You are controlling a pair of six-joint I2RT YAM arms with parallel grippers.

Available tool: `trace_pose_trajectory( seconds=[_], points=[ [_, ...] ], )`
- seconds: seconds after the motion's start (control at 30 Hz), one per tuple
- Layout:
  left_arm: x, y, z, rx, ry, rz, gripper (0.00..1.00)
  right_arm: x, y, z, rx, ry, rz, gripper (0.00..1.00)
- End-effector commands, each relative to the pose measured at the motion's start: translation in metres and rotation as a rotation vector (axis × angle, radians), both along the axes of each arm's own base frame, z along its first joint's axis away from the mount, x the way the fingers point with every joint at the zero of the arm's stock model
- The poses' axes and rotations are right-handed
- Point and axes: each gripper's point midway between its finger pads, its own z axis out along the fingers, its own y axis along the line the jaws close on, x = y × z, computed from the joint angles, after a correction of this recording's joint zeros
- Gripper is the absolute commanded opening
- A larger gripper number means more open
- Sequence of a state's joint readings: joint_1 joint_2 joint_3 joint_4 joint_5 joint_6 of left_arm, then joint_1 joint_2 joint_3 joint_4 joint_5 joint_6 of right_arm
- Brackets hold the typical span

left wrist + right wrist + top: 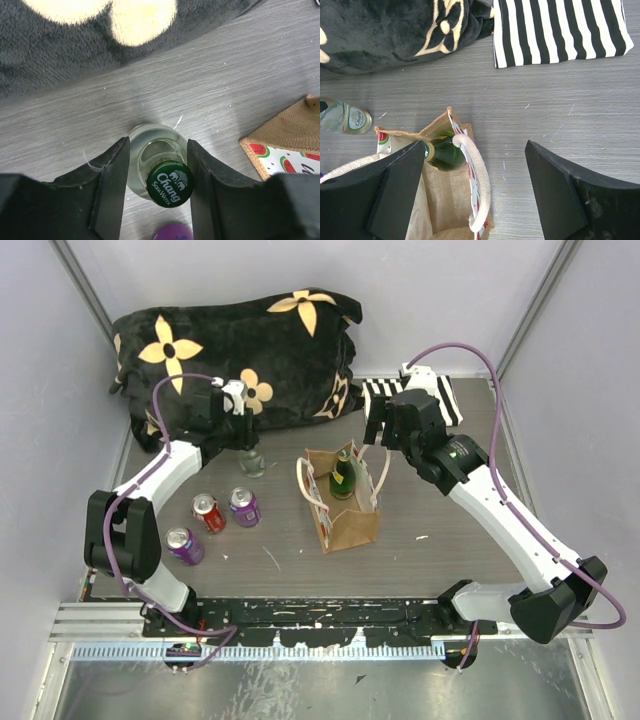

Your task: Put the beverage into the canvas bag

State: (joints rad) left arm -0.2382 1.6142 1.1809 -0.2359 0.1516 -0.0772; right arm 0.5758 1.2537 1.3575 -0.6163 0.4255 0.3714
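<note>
Two grippers: both mine, both with fingers apart, neither clamped on anything.
Left gripper [159, 146]: my fingers straddle the cap of the soda bottle [170, 182]. There is a gap on one side of the cap; on the other side I cannot tell whether the finger touches it.
Soda bottle: clear glass with a green cap, standing upright on the table [400, 560] in its far-left part, just in front of the plush [240, 340] and well apart from the bag.
Right gripper [475, 146]: wide open, hanging over the right side of the bag [350, 530] with one rope handle between my fingers in the wrist view. Whether I touch it I cannot tell.
Bag: tan, upright, mouth open, about mid-table, with cream handles falling to its left and right sides.
Green bottle [343, 475]: standing inside the bag at its far end, gold-collared neck rising above the rim.
Three cans: one red [208, 512] and one purple [244, 507] side by side left of the bag, another purple one [184, 545] nearer the left edge and the near edge. All three stand upright.
Plush: black with yellow flowers, filling the far-left corner along the far edge.
Striped cloth [560, 30]: black and white, lying flat in the far-right corner, beyond my right wrist.
</note>
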Motion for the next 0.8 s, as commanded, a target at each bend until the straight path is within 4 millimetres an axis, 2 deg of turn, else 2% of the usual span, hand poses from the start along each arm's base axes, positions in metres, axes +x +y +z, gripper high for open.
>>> trace_pose_trajectory(
  seconds=[0.0,0.03,0.13,0.17,0.23,0.5,0.67,0.77],
  points=[
    [-0.003,0.003,-0.012,0.023,-0.019,0.008,0.44,0.000,-0.002,0.013,0.050,-0.040,-0.012,0.87],
    [-0.004,0.003,-0.013,0.024,-0.025,0.006,0.37,0.001,-0.001,0.012,0.051,-0.037,-0.012,0.87],
    [-0.005,0.005,-0.015,0.040,-0.042,0.014,0.05,0.001,-0.001,0.010,0.054,-0.031,-0.010,0.87],
    [-0.004,0.006,-0.012,0.045,-0.050,0.021,0.01,0.002,-0.001,0.009,0.054,-0.031,-0.012,0.87],
    [-0.002,0.008,0.001,0.051,-0.071,0.031,0.00,0.001,-0.001,0.008,0.053,-0.028,-0.011,0.87],
    [0.004,0.005,0.075,0.061,-0.216,0.004,0.00,0.002,0.000,0.006,0.059,-0.028,-0.012,0.87],
    [0.005,-0.006,0.117,0.045,-0.282,-0.026,0.00,0.002,0.002,0.003,0.069,-0.023,-0.008,0.87],
    [0.003,-0.014,0.135,0.025,-0.306,-0.047,0.00,0.001,0.002,0.001,0.076,-0.020,-0.008,0.87]
  ],
)
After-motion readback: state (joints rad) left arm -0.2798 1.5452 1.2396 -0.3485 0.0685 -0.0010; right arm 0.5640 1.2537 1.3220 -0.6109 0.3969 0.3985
